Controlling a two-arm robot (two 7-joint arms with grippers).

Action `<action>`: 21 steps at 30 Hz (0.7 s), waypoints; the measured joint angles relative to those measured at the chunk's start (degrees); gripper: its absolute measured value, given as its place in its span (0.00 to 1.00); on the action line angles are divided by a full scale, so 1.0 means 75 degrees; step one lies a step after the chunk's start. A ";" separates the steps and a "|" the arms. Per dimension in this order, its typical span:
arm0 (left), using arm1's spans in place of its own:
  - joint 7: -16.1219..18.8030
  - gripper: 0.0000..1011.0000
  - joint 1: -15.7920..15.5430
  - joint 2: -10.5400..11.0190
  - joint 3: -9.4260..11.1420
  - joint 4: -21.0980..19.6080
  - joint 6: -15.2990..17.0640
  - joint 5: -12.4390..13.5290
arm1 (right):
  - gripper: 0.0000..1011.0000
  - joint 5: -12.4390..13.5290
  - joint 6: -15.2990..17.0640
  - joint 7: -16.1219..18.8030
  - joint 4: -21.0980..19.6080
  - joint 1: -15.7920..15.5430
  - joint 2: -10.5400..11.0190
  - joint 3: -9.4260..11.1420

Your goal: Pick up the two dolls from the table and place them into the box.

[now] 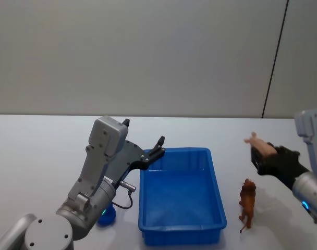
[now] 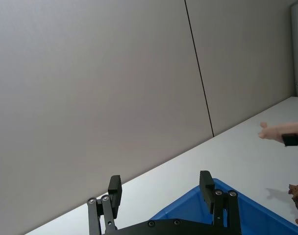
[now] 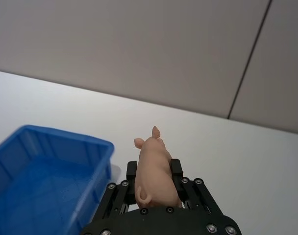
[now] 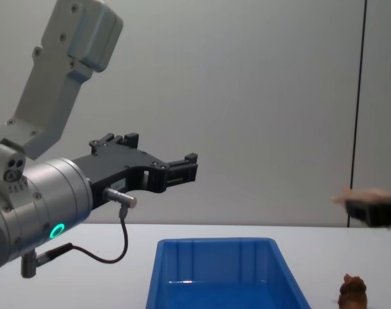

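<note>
The blue box [image 1: 145, 208] sits on the white table [image 1: 33, 156] in front of me. A pink pig doll [image 3: 154, 169] is held in the air to the right of the box, with my right gripper [image 3: 154, 175] shut on its body [image 1: 254, 140]. A brown animal doll [image 1: 247, 202] stands upright on the table just right of the box, below that gripper [image 1: 263, 155]. My left gripper [image 1: 143, 132] hovers open and holding nothing over the box's far left corner, its fingers [image 2: 206, 183] spread wide above the rim [image 2: 247, 205].
A small round blue object [image 1: 107, 216] lies on the table under my left arm, beside the box's near left corner. A plain grey wall [image 1: 148, 52] rises behind the table. Bare tabletop stretches to the far left and behind the box.
</note>
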 joint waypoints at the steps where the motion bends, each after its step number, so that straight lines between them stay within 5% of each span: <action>1: 0.0000 0.99 0.0000 0.0000 0.0000 0.0000 0.0000 0.0000 | 0.38 -0.0020 -0.0017 0.0045 -0.0019 0.0029 -0.0015 -0.0013; 21: 0.0000 0.99 0.0000 0.0000 0.0000 0.0000 0.0000 0.0000 | 0.38 -0.0576 0.0299 0.1565 0.0294 0.0831 -0.0740 -0.0710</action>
